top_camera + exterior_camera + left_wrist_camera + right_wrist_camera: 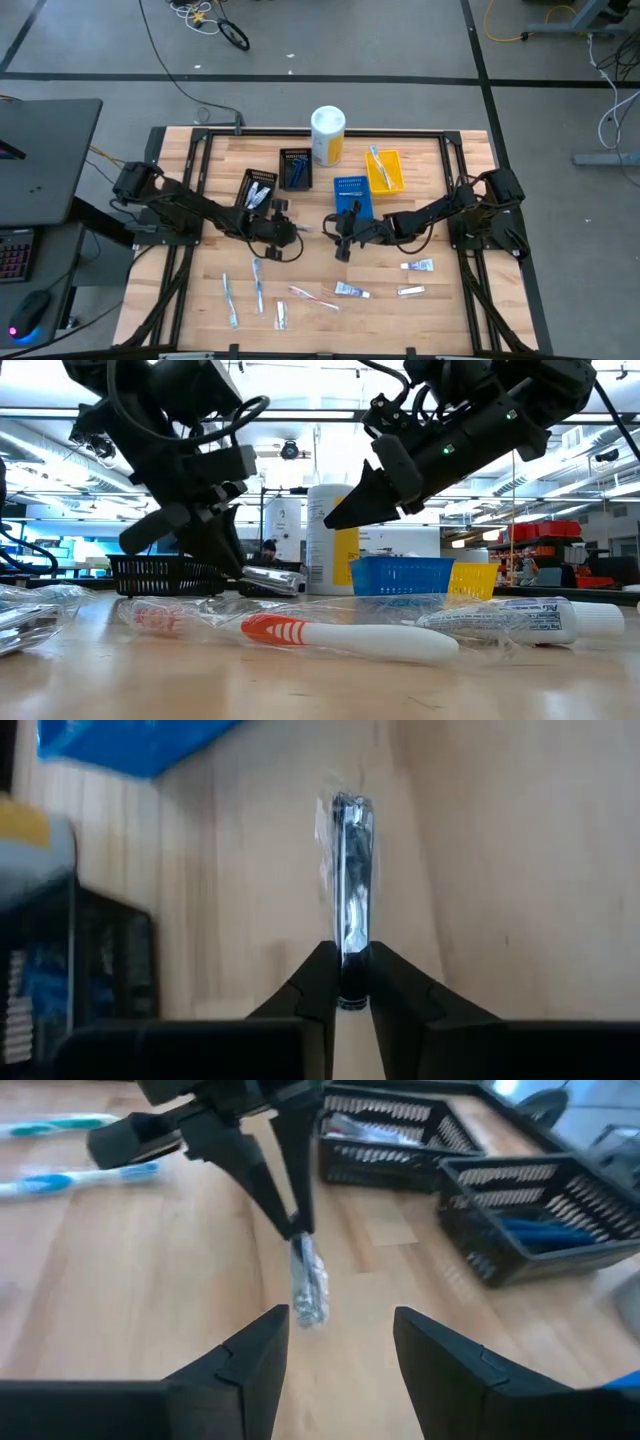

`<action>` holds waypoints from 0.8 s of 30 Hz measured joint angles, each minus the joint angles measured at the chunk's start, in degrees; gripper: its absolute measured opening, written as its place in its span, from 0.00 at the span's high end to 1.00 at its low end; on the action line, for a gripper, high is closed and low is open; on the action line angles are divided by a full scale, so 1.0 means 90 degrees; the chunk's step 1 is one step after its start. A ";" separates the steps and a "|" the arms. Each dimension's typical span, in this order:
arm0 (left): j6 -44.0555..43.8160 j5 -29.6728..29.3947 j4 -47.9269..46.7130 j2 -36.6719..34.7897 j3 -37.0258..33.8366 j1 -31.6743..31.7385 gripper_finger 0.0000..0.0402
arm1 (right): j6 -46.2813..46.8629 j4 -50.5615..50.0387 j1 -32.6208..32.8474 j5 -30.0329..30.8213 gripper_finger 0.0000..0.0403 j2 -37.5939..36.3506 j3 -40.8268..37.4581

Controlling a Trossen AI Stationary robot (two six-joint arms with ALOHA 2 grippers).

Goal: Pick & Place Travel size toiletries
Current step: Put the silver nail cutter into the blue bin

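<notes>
Nearest the table's front edge, well short of the blue plastic tray [351, 193], lie loose wrapped toothbrushes: a white one with an orange-red grip [350, 637], and light-blue ones [259, 283]; small white tubes [351, 290] lie alongside. Just before the tray, the left gripper [351, 982] pinches one end of a slim silvery nail clipper in clear wrap [351, 890]. The right gripper [340, 1335] faces it, fingers spread wide, holding nothing. Beyond the tray stands a white-and-yellow canister [327, 135].

Blue tray [351, 193], yellow tray [385, 170], white-and-yellow canister [327, 135].
</notes>
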 joint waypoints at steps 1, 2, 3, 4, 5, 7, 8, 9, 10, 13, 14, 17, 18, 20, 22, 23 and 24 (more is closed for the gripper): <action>-0.0060 0.0010 0.0004 -0.0007 0.0000 -0.0002 0.89 | -0.0027 0.0043 -0.0005 -0.0002 0.52 -0.0002 0.0000; -0.0102 0.0048 0.0094 0.0008 0.0004 -0.0002 0.88 | -0.0039 0.0067 -0.0005 -0.0002 0.52 0.0000 0.0001; -0.0137 0.0072 0.0110 0.0027 0.0009 -0.0002 0.88 | -0.0051 0.0059 -0.0002 -0.0005 0.52 -0.0002 0.0000; -0.0152 0.0069 0.0094 0.0039 0.0008 -0.0005 0.87 | -0.0051 0.0041 -0.0002 -0.0009 0.52 -0.0001 0.0000; -0.0152 0.0042 0.0095 0.0049 0.0005 -0.0007 0.87 | -0.0053 0.0038 0.0000 -0.0011 0.52 -0.0002 0.0000; -0.0159 -0.0018 0.0164 0.0049 0.0005 -0.0005 0.87 | -0.0053 0.0046 0.0000 -0.0102 0.52 -0.0001 0.0000; -0.0169 -0.0024 0.0185 0.0049 0.0005 -0.0005 0.88 | -0.0053 0.0044 0.0000 -0.0229 0.52 -0.0001 0.0000; -0.0174 -0.0024 0.0200 0.0049 0.0006 -0.0004 0.88 | -0.0053 0.0042 0.0000 -0.0349 0.52 0.0000 0.0000; -0.0174 -0.0022 0.0247 0.0049 0.0005 -0.0002 0.89 | -0.0053 0.0051 -0.0002 -0.0449 0.52 0.0000 0.0000; -0.0145 -0.0016 0.0512 0.0049 0.0007 -0.0005 0.88 | -0.0053 0.0052 0.0000 -0.0500 0.52 0.0000 0.0000; -0.0105 0.0010 0.0594 0.0049 0.0006 -0.0007 0.88 | -0.0055 0.0065 0.0000 -0.0500 0.52 -0.0001 0.0000; 0.0016 0.0157 0.0939 0.0046 0.0010 -0.0005 0.87 | -0.0101 0.0167 0.0000 -0.0500 0.52 0.0000 0.0000; 0.0055 0.0289 0.1027 0.0046 0.0012 -0.0005 0.88 | -0.0157 0.0221 0.0000 -0.0498 0.52 0.0000 0.0000; 0.0098 0.0510 0.1194 0.0046 0.0012 -0.0005 0.89 | -0.0218 0.0326 -0.0001 -0.0496 0.52 0.0000 0.0000; 0.0099 0.0593 0.1348 0.0046 0.0012 -0.0007 0.89 | -0.0221 0.0412 -0.0010 -0.0498 0.52 -0.0002 0.0000; 0.0097 0.0594 0.1387 0.0046 0.0012 -0.0007 0.89 | -0.0221 0.0432 -0.0012 -0.0498 0.52 -0.0002 0.0000; 0.0098 0.0585 0.1418 0.0046 0.0012 -0.0007 0.89 | -0.0221 0.0432 -0.0023 -0.0498 0.52 -0.0002 0.0000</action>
